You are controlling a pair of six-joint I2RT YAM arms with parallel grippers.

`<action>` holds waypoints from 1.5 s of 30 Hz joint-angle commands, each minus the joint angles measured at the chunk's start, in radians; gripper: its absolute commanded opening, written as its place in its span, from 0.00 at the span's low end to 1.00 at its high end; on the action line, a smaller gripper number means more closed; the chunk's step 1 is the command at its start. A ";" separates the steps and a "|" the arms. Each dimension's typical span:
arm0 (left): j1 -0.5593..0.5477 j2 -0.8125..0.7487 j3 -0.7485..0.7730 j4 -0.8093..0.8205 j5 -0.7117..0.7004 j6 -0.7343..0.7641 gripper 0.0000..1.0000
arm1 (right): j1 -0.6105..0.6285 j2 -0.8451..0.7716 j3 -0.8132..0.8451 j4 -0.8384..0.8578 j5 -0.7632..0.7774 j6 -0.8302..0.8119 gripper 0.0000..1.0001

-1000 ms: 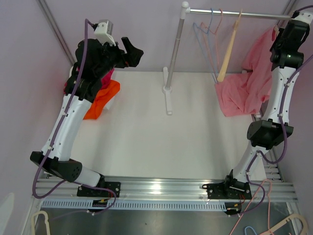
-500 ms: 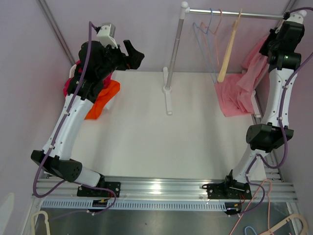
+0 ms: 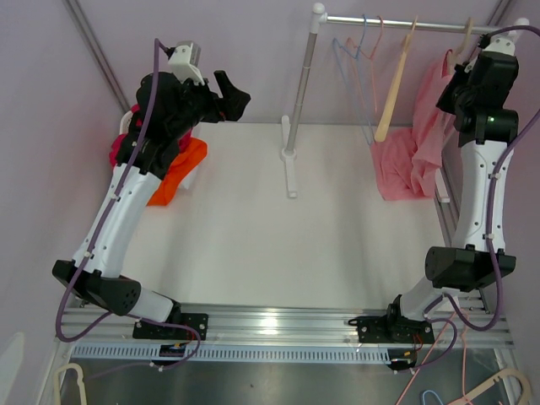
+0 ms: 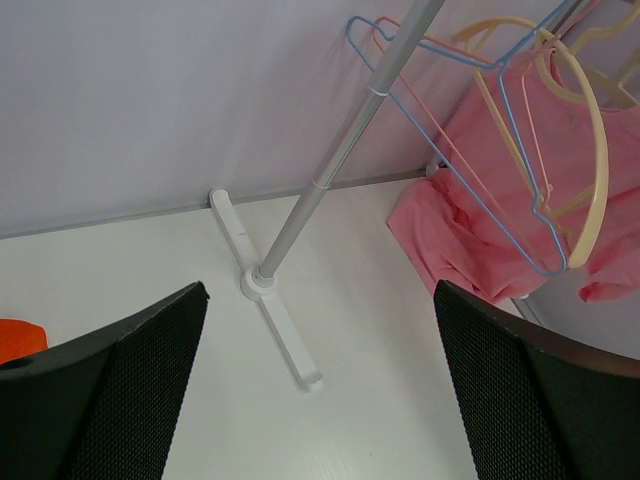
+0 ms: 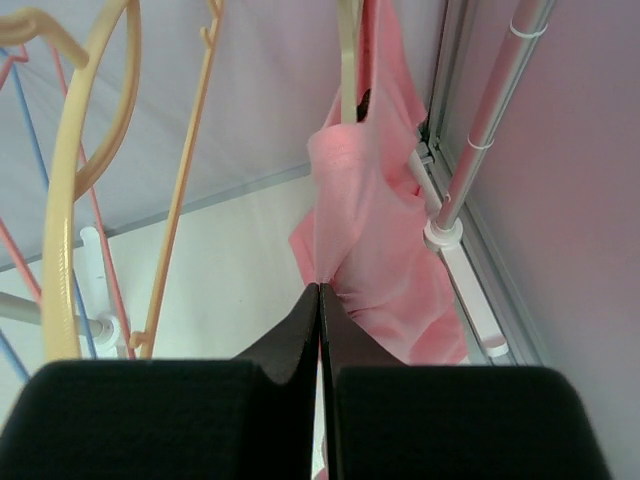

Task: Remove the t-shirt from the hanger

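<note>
The pink t-shirt (image 3: 415, 156) is seen at 2 o'clock in the top view, hung on a cream hanger (image 3: 462, 35) near the right end of the rail (image 3: 396, 24). Its lower part is bunched on the tabletop (image 3: 278, 245) beside the rack's right post. The right arm (image 3: 485, 160) is raised beside the shirt, and the right jaws are clenched on a fold of its fabric. In the right wrist view the black fingers (image 5: 290, 340) are pressed together with pink cloth pinched at their tips. Three bare hangers are hung on the rail further left: a cream one (image 3: 392, 93), a blue one (image 3: 348, 63) and a pink one (image 3: 371, 51). The left arm (image 3: 126, 194) is held high at 10 o'clock. The left jaws are released, with nothing between the widely parted fingers (image 4: 100, 400). An orange cloth (image 3: 173, 173) and a red cloth (image 3: 118, 150) are heaped under that arm at the tabletop's left edge
</note>
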 commanded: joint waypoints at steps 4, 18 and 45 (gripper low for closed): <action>-0.019 -0.029 -0.001 0.042 0.003 0.012 0.99 | 0.023 -0.076 -0.063 -0.023 -0.005 0.038 0.00; -0.027 -0.073 -0.061 0.055 -0.021 0.020 0.99 | 0.083 -0.082 -0.032 -0.043 -0.081 0.054 0.00; -0.028 -0.079 -0.066 0.066 -0.009 0.021 0.99 | 0.095 -0.018 0.211 -0.028 0.103 -0.004 0.70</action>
